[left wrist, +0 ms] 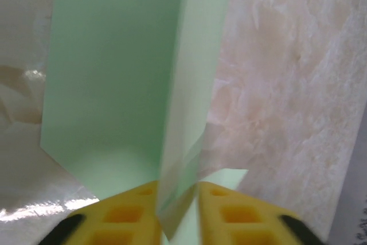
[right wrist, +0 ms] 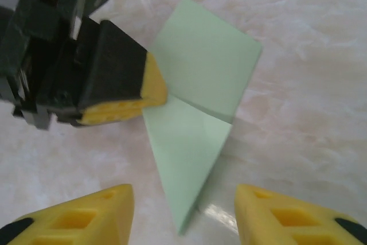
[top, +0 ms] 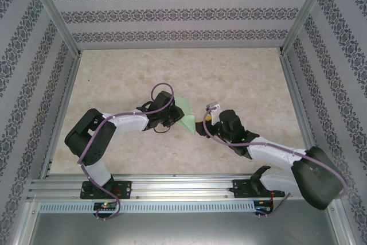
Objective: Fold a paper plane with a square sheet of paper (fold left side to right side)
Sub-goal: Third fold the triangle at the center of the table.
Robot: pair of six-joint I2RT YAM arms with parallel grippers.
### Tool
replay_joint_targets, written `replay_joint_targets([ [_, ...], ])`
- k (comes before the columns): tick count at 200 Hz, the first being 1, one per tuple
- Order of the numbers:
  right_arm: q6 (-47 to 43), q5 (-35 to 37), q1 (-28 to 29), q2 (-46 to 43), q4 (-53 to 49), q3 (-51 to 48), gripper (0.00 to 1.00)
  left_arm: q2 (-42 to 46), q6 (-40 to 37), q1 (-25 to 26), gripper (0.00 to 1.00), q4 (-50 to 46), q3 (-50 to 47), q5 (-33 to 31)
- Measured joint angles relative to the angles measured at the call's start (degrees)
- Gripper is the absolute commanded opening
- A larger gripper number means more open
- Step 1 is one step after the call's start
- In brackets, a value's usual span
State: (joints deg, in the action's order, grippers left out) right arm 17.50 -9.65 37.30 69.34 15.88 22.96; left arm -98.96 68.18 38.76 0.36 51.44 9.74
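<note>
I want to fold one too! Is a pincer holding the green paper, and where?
The left pincer straddles the raised flap of the green paper at its near end, but whether it grips tightly cannot be told. The right pincer holds nothing.

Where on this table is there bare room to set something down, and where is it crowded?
Free: the far half of the table, between the folded paper and the back wall, and the area on the far side of the right arm. Crowded: the centre, where the left gripper and right gripper flank the paper.
</note>
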Motion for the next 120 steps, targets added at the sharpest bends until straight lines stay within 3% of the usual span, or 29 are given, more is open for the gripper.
replay_joint_targets([
  [33, 7.0, -6.3, -0.2, 6.3, -0.3, 3.5, 0.43, 0.5, -3.5, -0.4, 0.5, -4.6, 0.1, -1.7],
  [61, 11.4, -8.4, -0.7, 8.1, -1.4, 3.6, 0.43, 3.9, -9.1, -0.6, 0.55, -12.8, 1.2, -4.4],
  [87, 15.8, -9.5, -1.6, 8.2, -2.0, 3.9, 0.38, 7.4, -15.1, -0.8, 0.45, -16.5, 3.4, -4.1],
  [120, 22.3, -10.6, -2.2, 8.2, -2.2, 4.3, 0.3, 7.6, -20.7, -0.9, 0.29, -14.3, 4.4, 4.9],
])
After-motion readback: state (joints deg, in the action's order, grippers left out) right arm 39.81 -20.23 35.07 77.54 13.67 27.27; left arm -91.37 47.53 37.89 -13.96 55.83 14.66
